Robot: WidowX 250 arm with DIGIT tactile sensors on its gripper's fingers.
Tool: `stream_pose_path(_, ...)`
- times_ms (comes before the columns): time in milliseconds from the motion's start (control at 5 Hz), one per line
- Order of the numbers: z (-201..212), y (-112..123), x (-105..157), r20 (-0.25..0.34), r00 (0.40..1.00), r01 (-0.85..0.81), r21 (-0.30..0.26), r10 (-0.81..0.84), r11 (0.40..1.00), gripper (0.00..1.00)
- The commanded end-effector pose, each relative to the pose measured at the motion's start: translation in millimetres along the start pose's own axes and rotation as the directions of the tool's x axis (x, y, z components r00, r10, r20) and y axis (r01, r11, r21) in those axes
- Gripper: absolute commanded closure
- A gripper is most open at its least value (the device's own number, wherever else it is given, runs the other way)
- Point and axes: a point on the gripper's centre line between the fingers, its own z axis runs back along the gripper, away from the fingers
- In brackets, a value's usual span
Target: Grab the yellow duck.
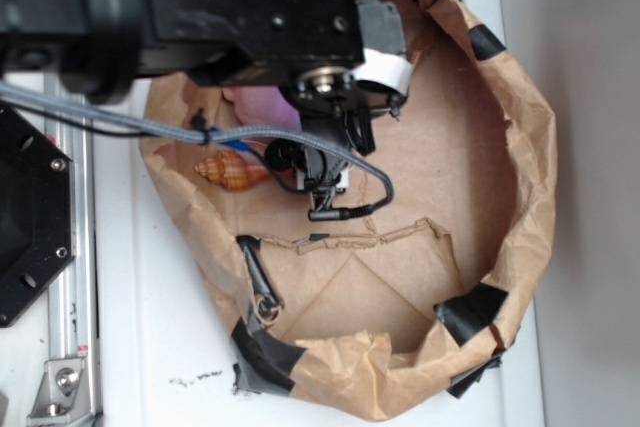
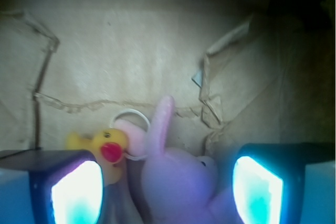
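In the wrist view the yellow duck (image 2: 105,148), small with a red beak, lies on the brown paper just ahead of my left finger (image 2: 73,192), beak against a pink plush bunny (image 2: 176,182). My gripper (image 2: 167,192) is open. The bunny fills the gap between the fingers, and the duck sits at the left finger's tip, partly outside that gap. In the exterior view the gripper (image 1: 325,185) hangs low inside the paper nest (image 1: 520,147), and the arm hides the duck there.
A tan spiral seashell (image 1: 228,172) lies left of the gripper. Part of the pink plush (image 1: 262,105) shows under the arm. The nest's crumpled paper wall, patched with black tape (image 1: 470,312), rings the floor. A grey cable (image 1: 150,127) crosses the left rim.
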Motion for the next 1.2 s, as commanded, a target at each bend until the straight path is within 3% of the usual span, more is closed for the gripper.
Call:
stream_pose_path(0, -33, -29, 4, -0.031, 0.995, 0.092, -0.016, -0.092, 0.996, 0.00)
stream_pose_path(200, -31, -73, -8, -0.020, 0.976, 0.213, -0.123, -0.217, 0.969, 0.00)
stream_pose_path(400, -10, -92, -13, 0.023, 0.960, 0.279, -0.160, -0.279, 0.947, 0.00)
stream_pose_path(600, 2, -89, -11, 0.058, 0.959, 0.283, -0.144, -0.277, 0.948, 0.00)
stream_pose_path(1000, 14, -64, -5, 0.038, 0.981, 0.192, -0.132, -0.189, 0.973, 0.00)
